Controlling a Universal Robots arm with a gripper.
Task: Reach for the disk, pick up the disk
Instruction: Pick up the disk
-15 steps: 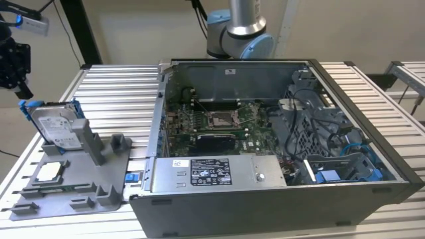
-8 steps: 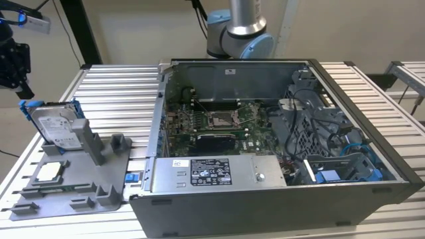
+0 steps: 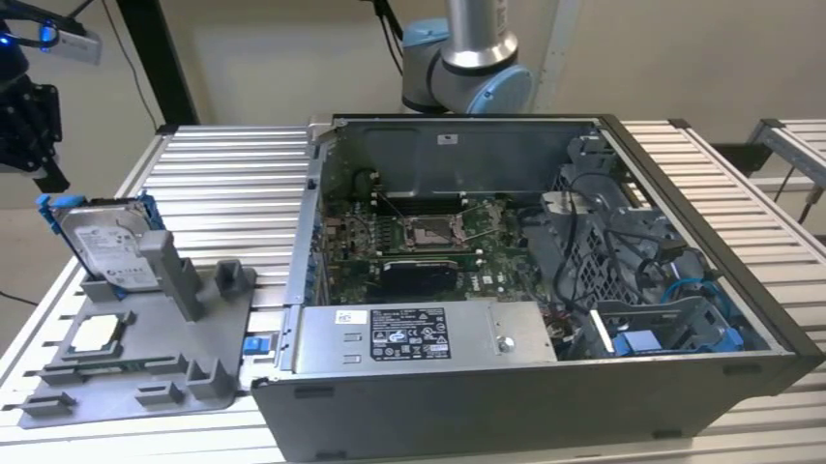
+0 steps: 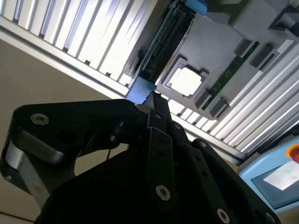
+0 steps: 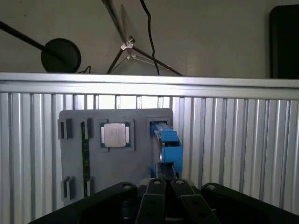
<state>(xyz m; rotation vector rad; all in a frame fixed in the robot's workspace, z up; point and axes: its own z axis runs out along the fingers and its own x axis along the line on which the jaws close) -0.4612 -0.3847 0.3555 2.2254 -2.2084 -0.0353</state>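
The disk [image 3: 110, 237] stands on edge in a grey holder tray [image 3: 142, 358] on the tabletop [image 3: 220, 164], at the exterior view's left. Its thin blue-framed edge points up at the hand [image 5: 164, 181], which hangs above it and apart, fingers pinched together, empty.

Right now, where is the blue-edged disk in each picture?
Exterior view: the disk stands upright in the grey holder, at the exterior view's left.
Second wrist view: the disk edge-on, beside the chip.
First wrist view: the disk edge-on, beside the chip.
Shared landmark: the chip.
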